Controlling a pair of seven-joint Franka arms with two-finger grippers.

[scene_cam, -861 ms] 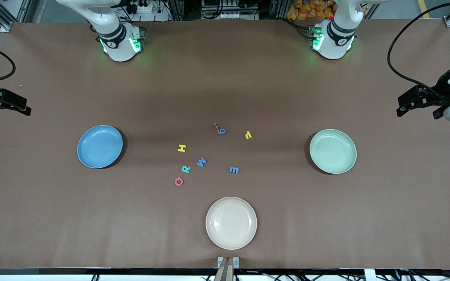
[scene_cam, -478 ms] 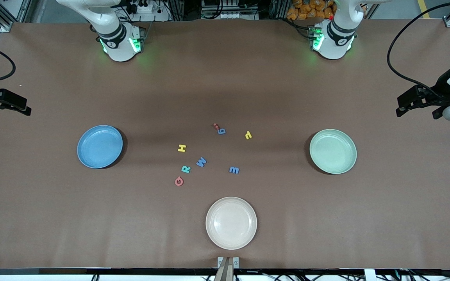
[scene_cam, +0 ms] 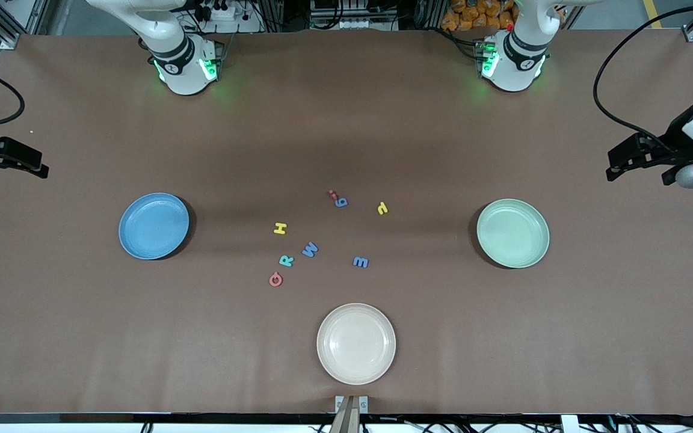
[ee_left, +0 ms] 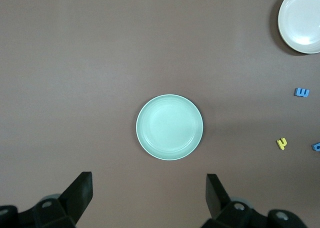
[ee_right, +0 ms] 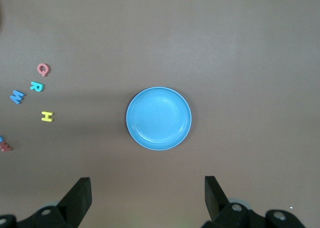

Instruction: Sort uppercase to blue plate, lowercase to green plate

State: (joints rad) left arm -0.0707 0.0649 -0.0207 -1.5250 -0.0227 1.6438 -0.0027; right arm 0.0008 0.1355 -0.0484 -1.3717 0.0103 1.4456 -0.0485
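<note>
Letters lie loose mid-table between your plates: H [scene_cam: 280,228], R [scene_cam: 286,260], W [scene_cam: 310,249] and Q [scene_cam: 275,279] toward the blue plate [scene_cam: 133,243], g [scene_cam: 341,202], m [scene_cam: 360,261], the yellow hook [scene_cam: 382,208] and the red bit [scene_cam: 332,194] toward the green plate [scene_cam: 539,252]. Your left gripper [ee_left: 149,195] hangs spread wide by the green plate, holding nothing. Your right gripper [ee_right: 147,195] hangs by the blue plate, likewise spread and bare.

A round cream-white plate [scene_cam: 355,343] with a raised rim sits on the brown table [scene_cam: 346,132], close to the table edge nearest the front camera (its inside bare). A small metal bracket [scene_cam: 351,404] is fixed at that edge, just below the plate. Black cables [scene_cam: 617,72] loop over the table's corners.
</note>
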